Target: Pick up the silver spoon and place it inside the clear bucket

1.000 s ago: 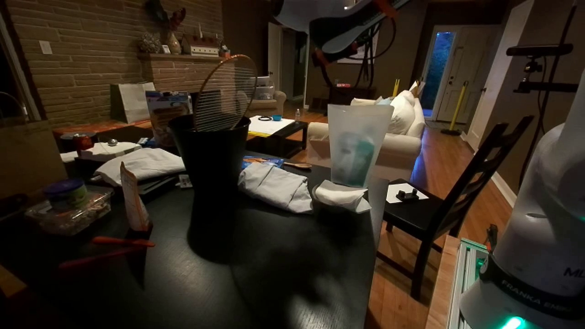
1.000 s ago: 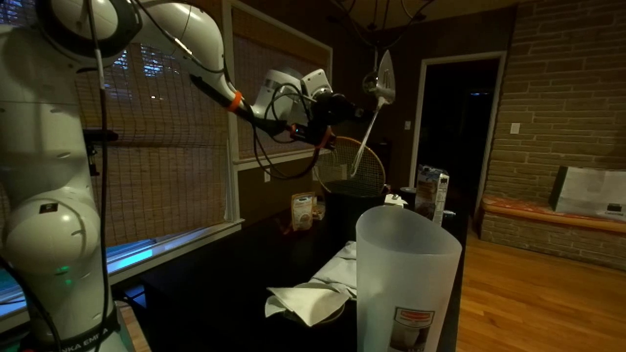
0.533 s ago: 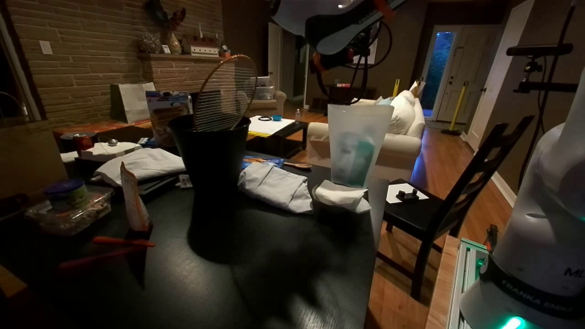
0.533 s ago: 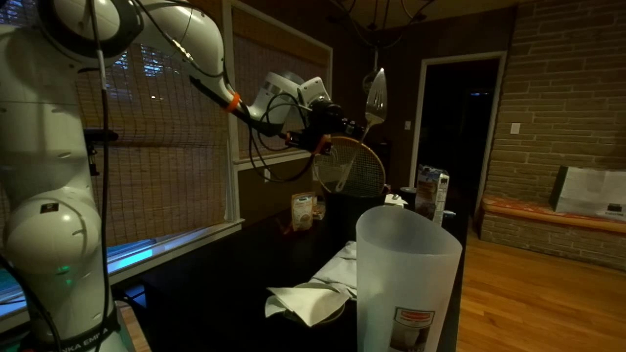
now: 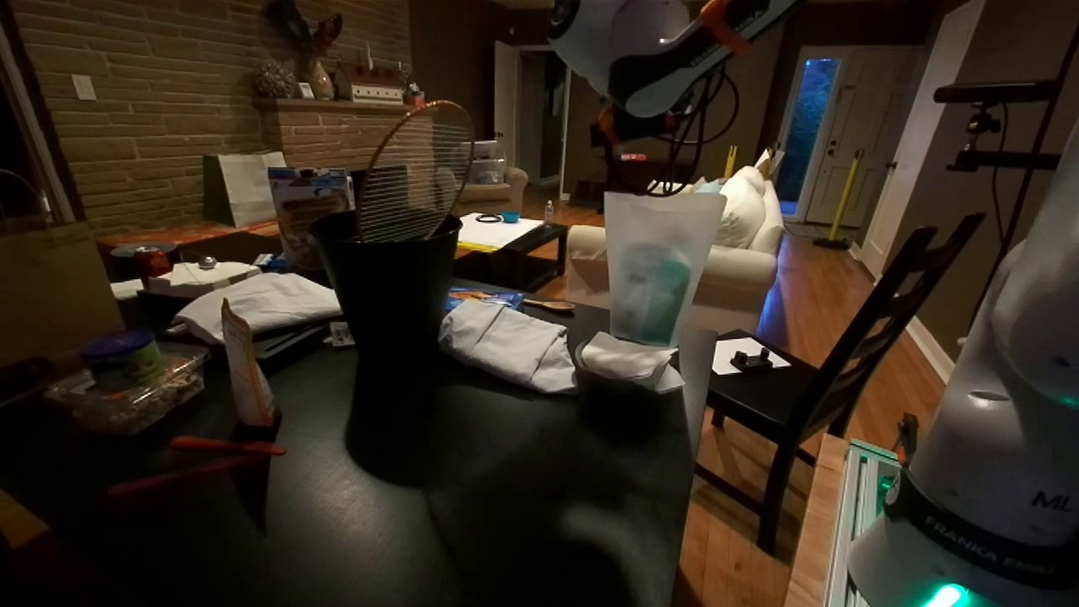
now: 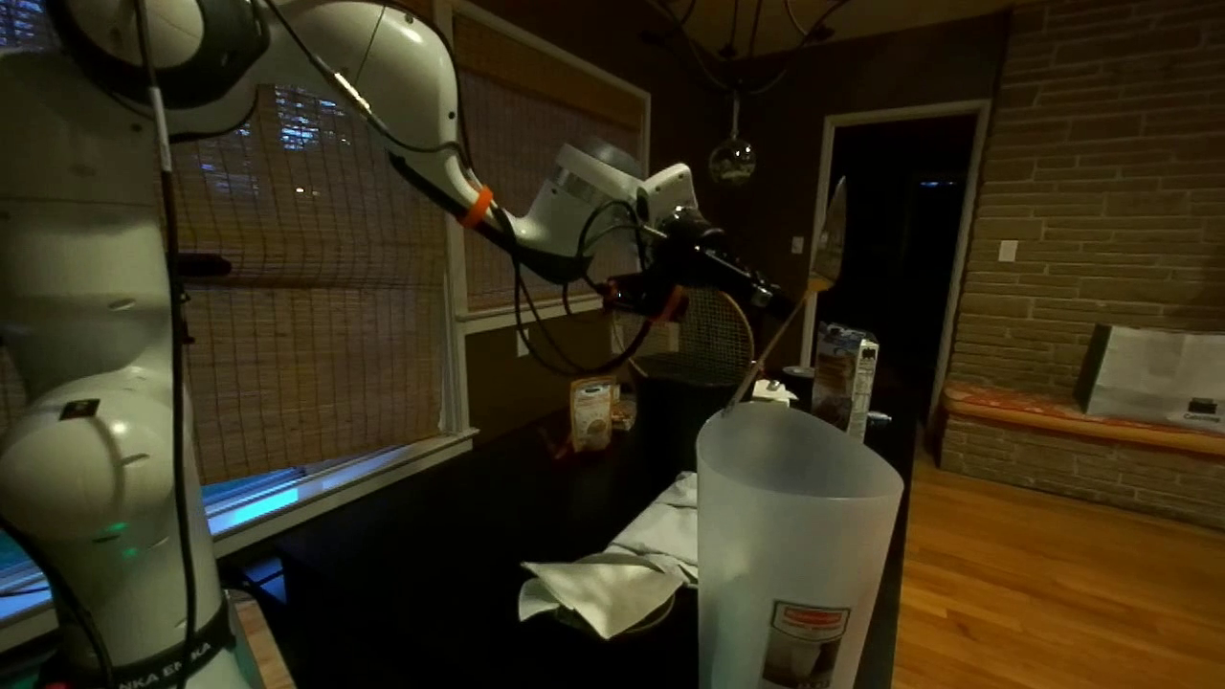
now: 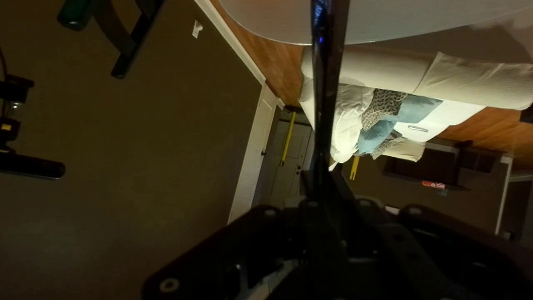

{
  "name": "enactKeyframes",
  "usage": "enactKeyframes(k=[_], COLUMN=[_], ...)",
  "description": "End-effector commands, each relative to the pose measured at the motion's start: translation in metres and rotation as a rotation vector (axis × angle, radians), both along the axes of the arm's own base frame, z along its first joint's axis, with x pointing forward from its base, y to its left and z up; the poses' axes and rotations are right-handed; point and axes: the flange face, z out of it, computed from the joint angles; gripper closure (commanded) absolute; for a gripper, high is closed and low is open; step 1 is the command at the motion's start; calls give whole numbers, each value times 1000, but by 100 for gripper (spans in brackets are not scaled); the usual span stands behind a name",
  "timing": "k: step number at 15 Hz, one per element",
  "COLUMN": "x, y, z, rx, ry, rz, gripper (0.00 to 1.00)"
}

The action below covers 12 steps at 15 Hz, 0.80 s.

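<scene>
Dark surface lies well below the tool; clear bucket stands upright on it, also lower than the tool, whether squarely beneath unclear. Tool clamped on silver spoon, tilted: blade-like head above the tool, handle slanting down, seemingly toward the rim. Likeliest trouble, I judge: lowered at that slant, handle could catch the rim and twist or tip the bucket; let go early, spoon lands outside.
</scene>
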Motion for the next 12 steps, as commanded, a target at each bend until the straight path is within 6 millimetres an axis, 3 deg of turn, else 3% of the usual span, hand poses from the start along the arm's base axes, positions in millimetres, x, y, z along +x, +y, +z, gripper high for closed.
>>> enactKeyframes(k=[1,7,12], x=[1,8,14], y=[-26,-36,-26], z=[-11,-77,-119], rx=[27,52,76], ry=[-34,63,148], rz=[32,-41,-27], gripper=[97,97,97])
